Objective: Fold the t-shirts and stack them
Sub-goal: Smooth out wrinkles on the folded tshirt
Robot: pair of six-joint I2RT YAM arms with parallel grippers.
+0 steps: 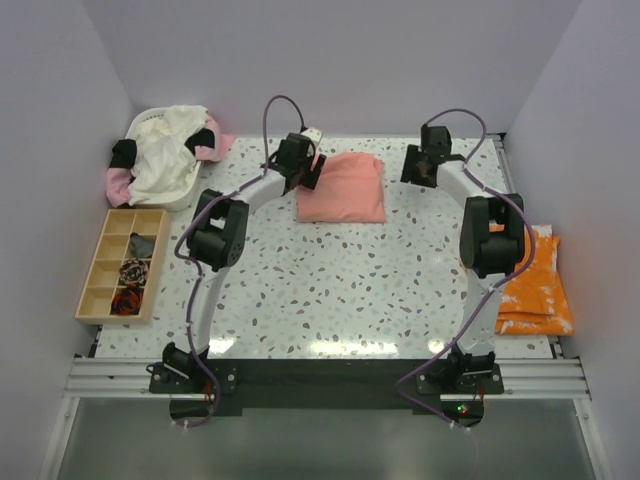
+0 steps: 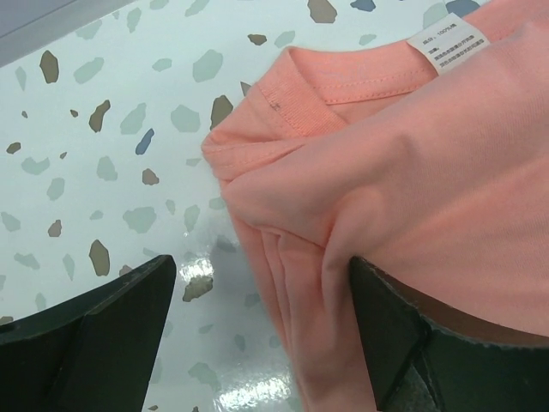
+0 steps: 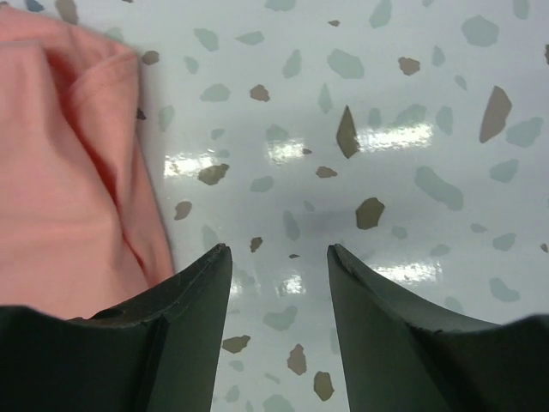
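Folded salmon-pink t-shirt (image 1: pixel 342 188) at the far centre of the counter (image 1: pixel 340 290); 2 tools beside it, both released.

The left tool (image 2: pixel 262 275) is at the shirt's far left corner, jaws wide apart, with the folded edge between them and cloth draped against 1 finger; the white neck label (image 2: pixel 448 45) faces up. The right tool (image 3: pixel 279 253) is just right of the shirt, jaws apart over bare counter, gripping nothing. The orange t-shirt (image 1: pixel 535 285) lies folded at the right edge. The cream and pink t-shirts (image 1: pixel 170 150) fill a basket (image 1: pixel 150 118) at the far left corner.
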